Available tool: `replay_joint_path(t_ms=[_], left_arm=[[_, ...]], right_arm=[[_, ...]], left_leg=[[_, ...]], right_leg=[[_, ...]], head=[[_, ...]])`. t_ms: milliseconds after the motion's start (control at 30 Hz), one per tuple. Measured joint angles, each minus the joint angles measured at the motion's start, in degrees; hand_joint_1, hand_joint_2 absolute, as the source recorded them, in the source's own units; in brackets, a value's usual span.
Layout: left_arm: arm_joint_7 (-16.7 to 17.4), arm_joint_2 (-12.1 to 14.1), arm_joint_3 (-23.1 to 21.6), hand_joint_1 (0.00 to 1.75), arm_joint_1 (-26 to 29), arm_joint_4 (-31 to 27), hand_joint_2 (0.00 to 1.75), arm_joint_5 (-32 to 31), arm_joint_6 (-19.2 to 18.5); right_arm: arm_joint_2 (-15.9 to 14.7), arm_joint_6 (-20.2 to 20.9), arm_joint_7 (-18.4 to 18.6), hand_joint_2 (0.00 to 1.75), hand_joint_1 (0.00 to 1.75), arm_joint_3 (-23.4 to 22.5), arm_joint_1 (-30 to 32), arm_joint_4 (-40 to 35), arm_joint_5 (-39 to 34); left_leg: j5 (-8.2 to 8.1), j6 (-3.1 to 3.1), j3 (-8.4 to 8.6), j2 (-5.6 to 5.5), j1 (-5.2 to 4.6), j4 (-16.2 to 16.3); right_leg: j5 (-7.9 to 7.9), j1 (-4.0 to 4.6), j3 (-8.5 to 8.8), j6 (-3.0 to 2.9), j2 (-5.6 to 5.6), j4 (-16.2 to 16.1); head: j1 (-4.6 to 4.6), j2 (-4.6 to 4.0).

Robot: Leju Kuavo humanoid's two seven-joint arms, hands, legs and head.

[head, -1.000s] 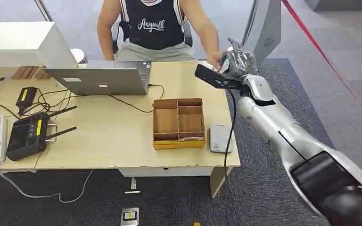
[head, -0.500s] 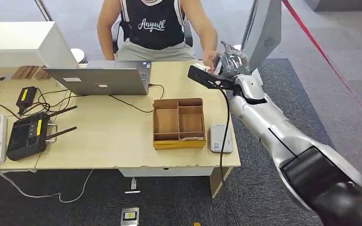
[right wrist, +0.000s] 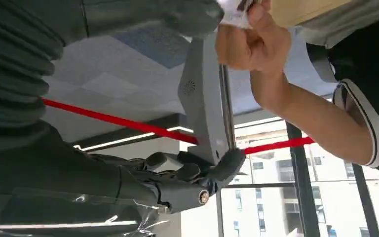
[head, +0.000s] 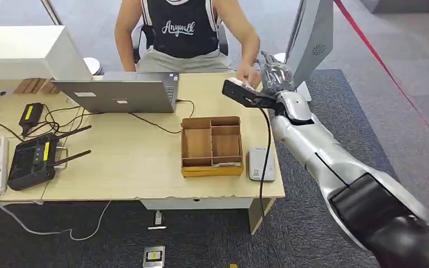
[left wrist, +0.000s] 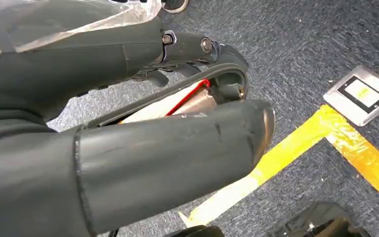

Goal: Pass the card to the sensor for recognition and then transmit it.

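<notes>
From the head view I see my right arm stretched out over the far right corner of the table (head: pixel 145 167), with the right hand (head: pixel 272 75) raised just in front of the seated person. The person's hand (head: pixel 247 73) is touching my hand there. In the right wrist view that same hand (right wrist: pixel 249 42) pinches a white card (right wrist: pixel 233 12) right at my thumb, so the card sits between the two hands at the table's far edge. My right hand has let go of the card. The other fingers (right wrist: pixel 187 175) of that hand are curled loosely with nothing in them.

The left hand (left wrist: pixel 168 138) hangs down over dark blue carpet crossed by yellow floor tape (left wrist: pixel 296 148), and its fingers stand open.

On the table, the grey card sensor (head: pixel 261 164) lies flat just beside the right wall of the wooden compartment tray (head: pixel 211 146). A laptop (head: pixel 117 95) stands open at the far edge facing the person, and a black controller with antennas (head: pixel 32 159) lies near the left edge among cables.
</notes>
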Motion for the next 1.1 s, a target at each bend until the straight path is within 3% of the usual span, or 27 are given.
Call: replay_joint_path(t_ms=[233,700,733,767,800,900,1100], left_arm=[[0.00,0.00,0.00,0.00,0.47,0.00,0.00,-0.57,0.17],[-0.09,0.00,0.11,0.00,0.94,0.00,0.00,-0.96,0.79],[-0.22,-0.02,0.22,0.00,1.07,0.00,0.00,-0.94,1.03],[-0.74,-0.04,0.61,0.00,1.56,0.00,0.00,-0.41,1.66],[-1.18,-0.04,1.01,0.00,2.00,0.00,0.00,-0.11,1.75],[-1.27,0.00,1.49,0.00,2.30,0.04,0.00,0.09,1.75],[-1.40,0.04,2.10,0.00,2.51,0.05,0.00,0.35,2.01]], right_arm=[[-0.59,-1.64,-2.80,0.00,0.00,-0.81,0.38,0.22,-2.97],[-2.91,-2.88,-4.28,0.00,0.00,-2.36,2.39,-3.15,-5.34],[-3.37,-2.40,-4.72,0.00,0.00,-2.93,3.22,-4.70,-7.28],[-5.29,3.29,-3.56,0.00,0.00,-4.57,7.02,-12.40,-13.97],[-7.39,11.05,-2.12,1.75,0.00,-5.75,11.50,-20.30,-22.65],[-10.00,14.60,-0.96,1.75,0.00,-6.45,17.71,-29.67,-26.51],[-13.71,14.87,-0.04,1.75,0.00,-6.91,27.13,-43.60,-25.97]], left_leg=[[0.00,0.00,0.01,0.00,0.00,0.02],[0.00,0.00,0.02,0.00,-0.01,0.02],[0.00,0.00,0.02,0.00,0.00,0.02],[0.00,0.00,0.04,0.00,0.01,0.02],[-0.01,0.00,0.06,-0.02,0.02,0.01],[-0.02,0.01,0.03,-0.02,0.02,0.01],[-0.03,0.01,0.02,-0.01,0.01,-0.01]], right_leg=[[0.00,0.00,0.00,0.00,0.00,-0.01],[0.01,0.00,0.00,0.01,0.00,-0.01],[0.01,0.00,0.01,0.01,0.00,-0.01],[0.00,0.01,0.00,0.00,0.00,-0.03],[0.00,0.02,0.04,0.00,0.00,-0.06],[0.00,0.01,0.03,0.00,0.00,-0.07],[0.00,0.01,0.02,0.00,0.01,-0.07]], head=[[0.00,0.00],[0.00,0.00],[0.00,0.00],[0.00,0.00],[0.04,0.00],[-0.04,0.00],[0.00,0.00]])
